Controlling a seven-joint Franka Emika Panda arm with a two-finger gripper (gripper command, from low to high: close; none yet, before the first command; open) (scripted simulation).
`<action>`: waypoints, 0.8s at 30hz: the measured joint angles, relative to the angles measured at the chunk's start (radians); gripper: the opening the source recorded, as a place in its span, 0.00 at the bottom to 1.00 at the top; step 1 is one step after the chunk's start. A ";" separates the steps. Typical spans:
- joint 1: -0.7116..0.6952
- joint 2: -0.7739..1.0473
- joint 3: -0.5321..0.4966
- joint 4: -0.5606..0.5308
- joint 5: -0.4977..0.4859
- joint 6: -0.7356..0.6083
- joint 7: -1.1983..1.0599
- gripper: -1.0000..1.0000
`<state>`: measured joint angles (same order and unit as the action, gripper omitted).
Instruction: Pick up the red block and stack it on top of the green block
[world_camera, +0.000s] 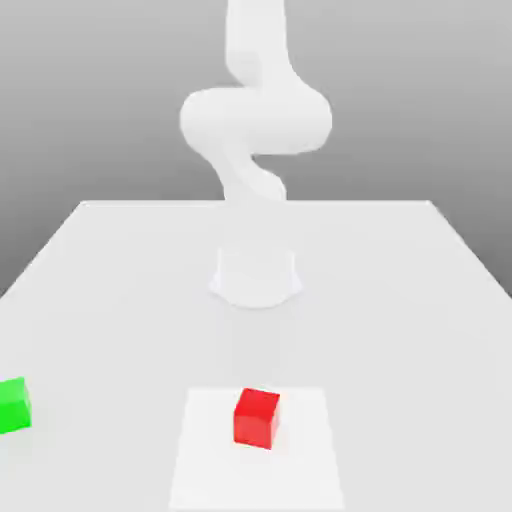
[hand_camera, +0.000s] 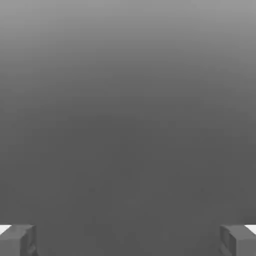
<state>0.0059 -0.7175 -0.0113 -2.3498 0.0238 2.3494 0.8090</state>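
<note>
The red block (world_camera: 257, 417) is a small red cube sitting on a lighter square patch (world_camera: 200, 470) near the front middle of the table. At the front edge of the exterior view's left rests the green block (world_camera: 13, 405), a cube of similar size, well apart from the red one. In the hand view my gripper (hand_camera: 128, 240) is open: its two grey fingertips (hand_camera: 19, 240) stand far apart with nothing between them, against a plain grey background.
The white table (world_camera: 400, 300) spreads wide around both blocks. My arm's round base (world_camera: 256, 275) stands at the table's middle, behind the red block, and the white arm (world_camera: 255, 120) rises from it and curves upward.
</note>
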 joint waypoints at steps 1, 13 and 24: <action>0.003 0.040 -0.005 -0.023 0.011 0.024 0.005 0.50; 0.018 0.492 0.000 -0.283 0.073 0.289 0.099 0.50; 0.011 0.881 -0.001 -0.402 -0.021 0.568 0.241 0.50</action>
<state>0.0165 0.1639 -0.0119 -2.7514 0.0030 2.9172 1.0500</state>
